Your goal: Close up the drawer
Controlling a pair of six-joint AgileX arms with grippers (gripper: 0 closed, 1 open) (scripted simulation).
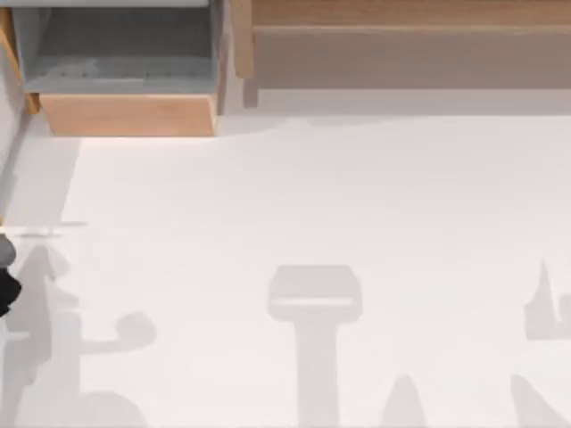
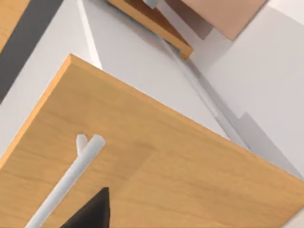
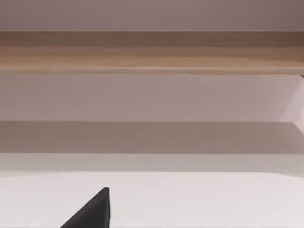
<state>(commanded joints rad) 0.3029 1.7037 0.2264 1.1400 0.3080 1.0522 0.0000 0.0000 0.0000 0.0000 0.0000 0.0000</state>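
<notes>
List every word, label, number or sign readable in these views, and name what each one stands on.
None: no text, number or sign is readable.
The drawer has a plain tan front panel, unmarked.
The wide wooden unit has a bare grey-brown face.
The white bar handle and the table carry no markings.

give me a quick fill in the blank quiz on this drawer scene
1. The drawer stands ____, its grey floor showing from above.
2. The drawer sits at the top view's far ____ corner.
3. In the left wrist view, a ____ handle crosses a tan wooden panel.
4. The wide wooden unit lies to the drawer's ____.

Missing words: open; left; white; right
</notes>
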